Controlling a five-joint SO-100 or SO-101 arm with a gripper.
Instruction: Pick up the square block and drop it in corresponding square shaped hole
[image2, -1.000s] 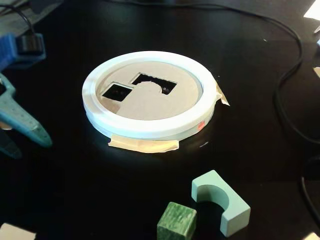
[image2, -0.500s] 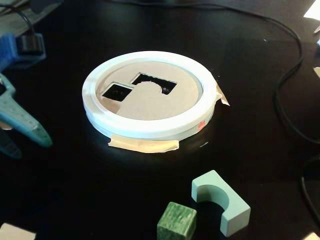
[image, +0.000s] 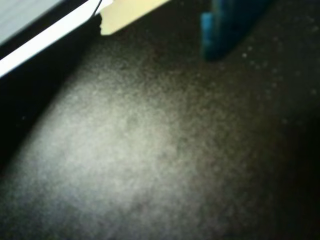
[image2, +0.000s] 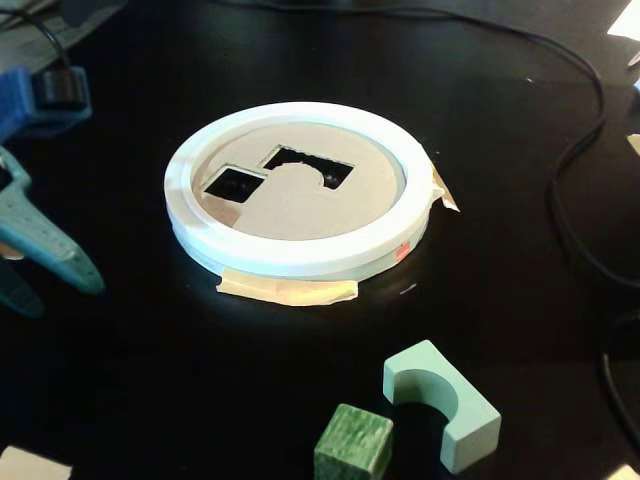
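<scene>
In the fixed view, the square block (image2: 353, 443) stands nearest, at 6 o'clock from the white ring (image2: 300, 255), just beside the pale arch block (image2: 445, 400). Farther, the square shaped hole (image2: 234, 184) is empty. At 9 o'clock, the gripper (image2: 50, 268) has its teal fingers spread apart, holding nothing. The wrist view shows mostly the blurred black table (image: 150, 160).

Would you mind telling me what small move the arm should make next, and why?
Probably swing the gripper toward the square block. In the fixed view it sits at the left edge holding nothing, while the block rests untouched beside the pale arch block, apart from the square shaped hole.
</scene>
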